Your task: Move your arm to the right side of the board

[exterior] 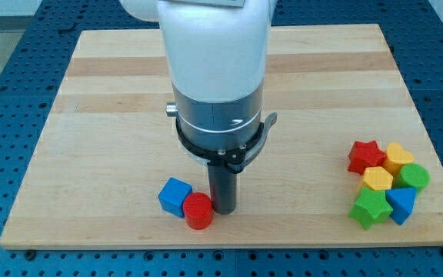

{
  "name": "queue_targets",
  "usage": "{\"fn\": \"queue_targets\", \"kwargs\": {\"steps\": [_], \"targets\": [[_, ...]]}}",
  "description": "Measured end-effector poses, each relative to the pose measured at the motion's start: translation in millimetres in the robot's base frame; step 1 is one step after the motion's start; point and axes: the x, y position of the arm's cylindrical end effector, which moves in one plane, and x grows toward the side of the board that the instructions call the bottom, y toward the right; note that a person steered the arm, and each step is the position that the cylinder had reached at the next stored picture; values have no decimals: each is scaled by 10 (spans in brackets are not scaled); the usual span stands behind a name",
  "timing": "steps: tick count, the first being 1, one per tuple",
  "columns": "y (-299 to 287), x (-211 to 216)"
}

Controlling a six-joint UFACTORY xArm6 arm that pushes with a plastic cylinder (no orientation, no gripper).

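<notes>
My tip [223, 209] rests on the wooden board [114, 108] near the view's bottom, a little left of centre. A red cylinder [198, 211] lies just to its left, touching or nearly touching the rod. A blue cube [175, 196] sits against the red cylinder's left side. At the view's right a cluster holds a red star [365, 155], a yellow block [398, 158], a yellow hexagon [377, 180], a green cylinder [414, 178], a green star [371, 208] and a blue triangular block [401, 205]. The tip is far to the left of that cluster.
The arm's white body and grey collar [220, 100] rise above the rod and hide the board's middle behind them. The board's right edge [429, 138] runs just past the block cluster. A blue perforated table [6, 92] surrounds the board.
</notes>
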Motion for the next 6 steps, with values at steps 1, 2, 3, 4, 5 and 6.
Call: {"fn": "queue_targets", "kwargs": {"steps": [1,2,3,4,5,6], "targets": [[0,-373],[0,-716],[0,-976],[418,-1300],[1102,-1488],[2116,-1527]]}}
